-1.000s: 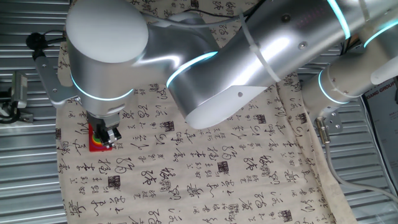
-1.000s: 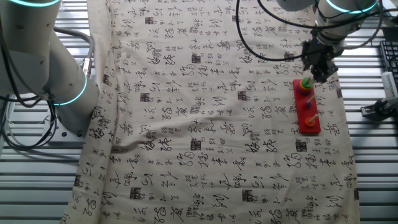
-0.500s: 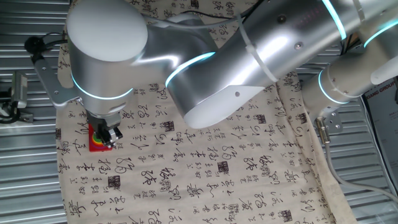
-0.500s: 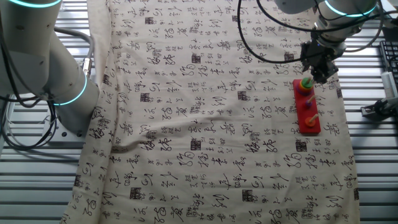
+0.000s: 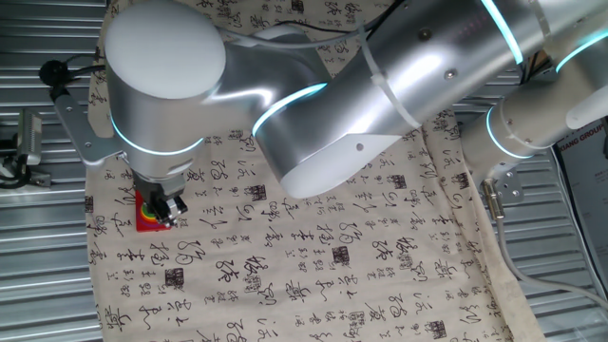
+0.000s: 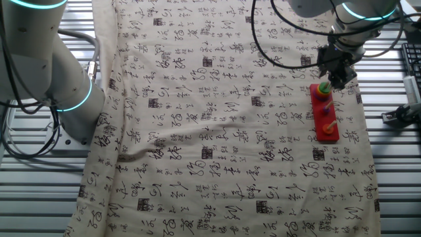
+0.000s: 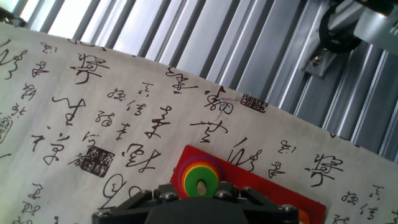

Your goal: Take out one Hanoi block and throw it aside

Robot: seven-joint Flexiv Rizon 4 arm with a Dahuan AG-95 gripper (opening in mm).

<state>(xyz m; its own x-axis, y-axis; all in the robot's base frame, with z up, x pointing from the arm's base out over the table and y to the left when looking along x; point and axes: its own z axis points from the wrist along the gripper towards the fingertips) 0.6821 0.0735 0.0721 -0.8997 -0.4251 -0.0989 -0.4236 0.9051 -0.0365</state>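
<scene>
Since the earlier frames the pincer (image 6: 339, 78) has crept very slightly downward over the far end of the red peg base (image 6: 325, 115); nothing else on the tabletop (image 6: 217, 118) has shifted, and the printed cloth (image 6: 197, 99) lies as it did.

The Hanoi block (image 7: 200, 184), the green ring with its centre hole, sits directly below the pincer at the top of a stack of coloured discs (image 7: 193, 171) threaded on the peg at this end of the base. In the hand view the pincer's body fills the bottom edge right against the green ring, but the fingertips are cut off, so I cannot tell whether they are apart or clamped on the block.

The step in hand looks like the pick-up at the peg, either closing on the ring or still lowering to it. The next move calls for a straight rise along the peg until the ring clears its tip, then a swing away from the base before letting go.
</scene>
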